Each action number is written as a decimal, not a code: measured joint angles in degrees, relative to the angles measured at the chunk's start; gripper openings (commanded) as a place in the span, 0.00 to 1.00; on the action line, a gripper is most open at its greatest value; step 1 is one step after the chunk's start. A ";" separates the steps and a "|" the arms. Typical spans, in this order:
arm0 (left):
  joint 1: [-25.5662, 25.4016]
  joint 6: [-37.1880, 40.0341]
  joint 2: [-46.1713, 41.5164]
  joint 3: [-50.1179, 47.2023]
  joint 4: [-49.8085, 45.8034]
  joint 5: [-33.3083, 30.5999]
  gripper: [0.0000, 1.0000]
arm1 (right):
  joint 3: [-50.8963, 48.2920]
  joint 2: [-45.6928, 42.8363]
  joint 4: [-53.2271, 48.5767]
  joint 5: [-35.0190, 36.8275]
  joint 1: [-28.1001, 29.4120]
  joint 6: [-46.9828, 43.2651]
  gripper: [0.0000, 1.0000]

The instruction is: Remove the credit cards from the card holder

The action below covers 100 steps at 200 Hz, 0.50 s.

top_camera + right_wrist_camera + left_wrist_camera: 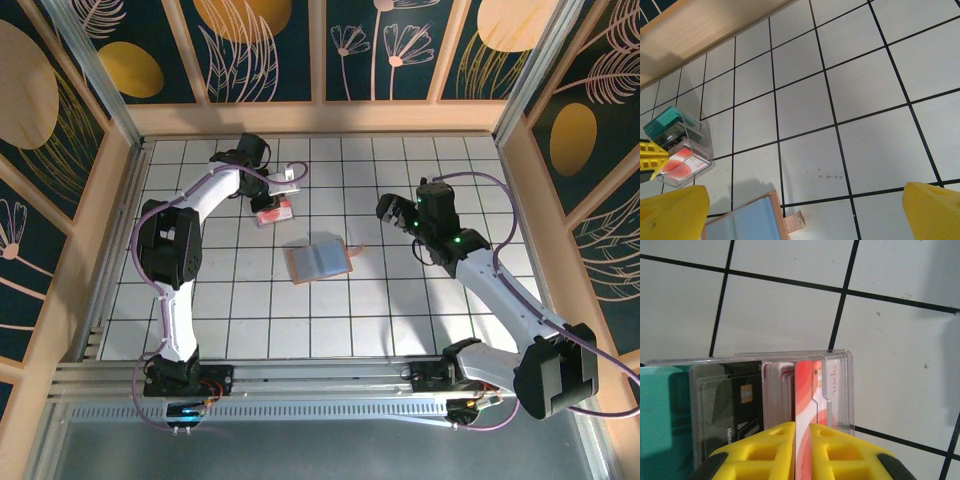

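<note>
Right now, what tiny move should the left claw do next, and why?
Probably open the left claw slightly more. The red-and-white card between its fingers already seems to stand in the clear tray, next to the dark card and teal card.

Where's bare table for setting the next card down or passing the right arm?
Bare tiles lie between the card holder and the arm bases, and along the far wall from middle to right corner. The strip between card holder and open right gripper is free. Crowded: far left, where the left gripper is opening around a red-and-white card at the clear box.
</note>
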 measured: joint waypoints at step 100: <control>0.00 -3.69 -0.81 1.44 -0.09 -0.11 0.19 | 0.00 -0.70 -0.02 -0.20 0.33 -0.11 0.99</control>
